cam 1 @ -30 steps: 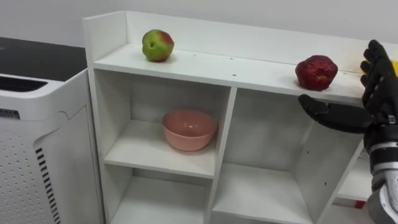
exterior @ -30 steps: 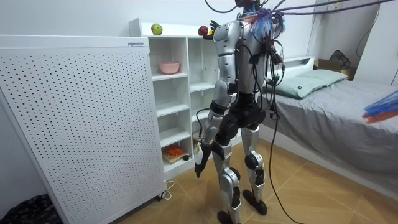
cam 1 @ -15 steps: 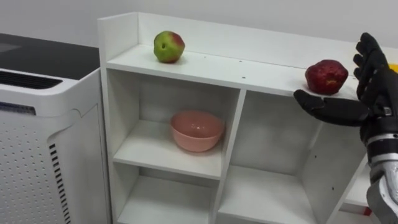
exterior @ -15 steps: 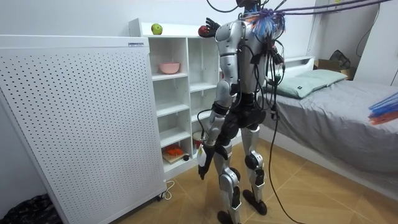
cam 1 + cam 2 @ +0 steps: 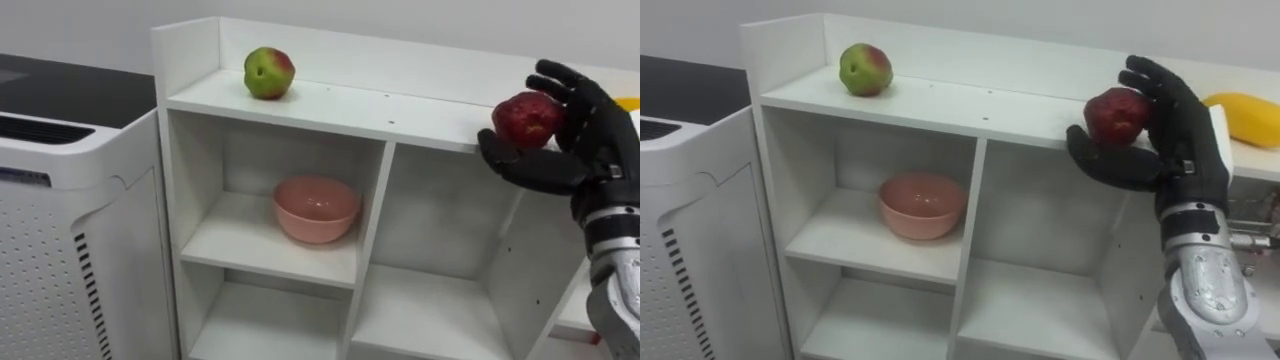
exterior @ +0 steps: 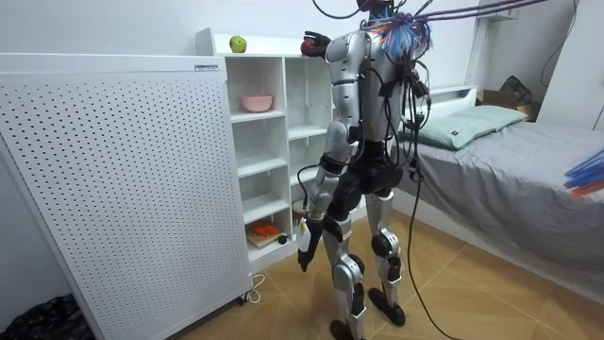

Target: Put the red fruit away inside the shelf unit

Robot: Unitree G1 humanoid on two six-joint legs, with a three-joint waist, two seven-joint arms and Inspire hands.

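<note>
Dark red round apple (image 5: 522, 118) sits at the front edge of the white closet's (image 5: 330, 102) top shelf, toward its right end. The robot's right hand (image 5: 588, 135) is cupped round it, fingers curled behind and over it and thumb hooked under the front. Whether the fruit has cleared the board is hard to tell. The grasp probably wants firming before any lift. After that comes a level carry clear of the shelf edge, perhaps to the round pink bowl (image 5: 316, 208) in the upper left compartment. A green-and-red apple (image 5: 268, 73) rests near the shelf's left end. The left hand (image 6: 302, 247) hangs beside the thigh.
</note>
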